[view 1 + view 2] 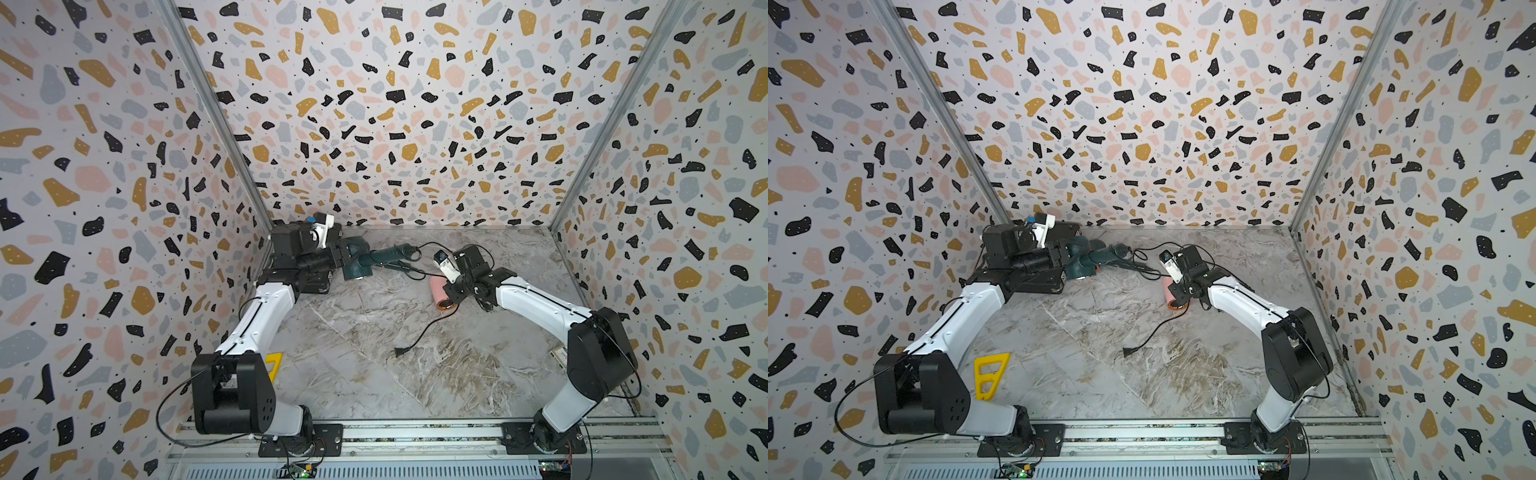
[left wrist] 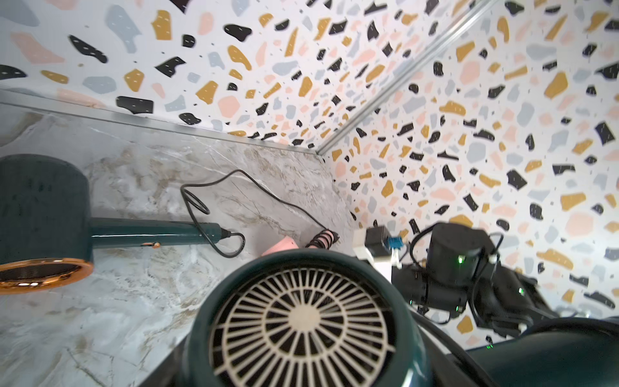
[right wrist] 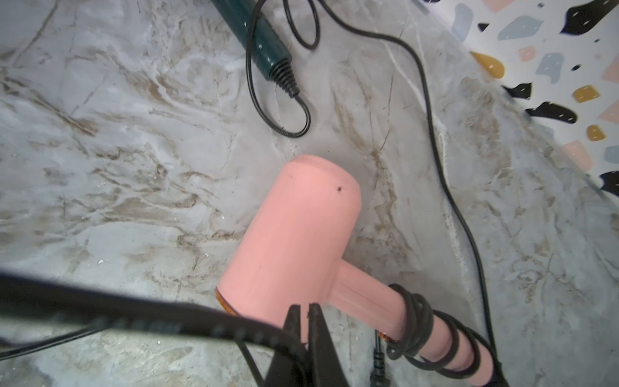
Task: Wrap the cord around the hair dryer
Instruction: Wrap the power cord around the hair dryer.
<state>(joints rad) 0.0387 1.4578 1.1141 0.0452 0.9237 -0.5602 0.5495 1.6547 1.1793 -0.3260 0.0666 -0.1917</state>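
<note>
On a marble tabletop (image 1: 374,374), left claw (image 1: 343,254) clamps green hair dryer (image 1: 358,248); right claw (image 3: 304,307), pinched shut, hovers above pink hair dryer (image 3: 294,241), cord (image 3: 415,321) coiled round its handle.

Terrazzo-print walls (image 1: 374,104) on three sides, white ground with black, ochre, pink and grey chips. Metal corner strips (image 1: 219,113) where the walls meet. Worktop (image 1: 353,386) has a grey-white marble look with brown veins, slightly glossy. Aluminium rail (image 1: 415,432) along the front edge, slotted duct (image 1: 374,471) below it. Light bright and even.
</note>
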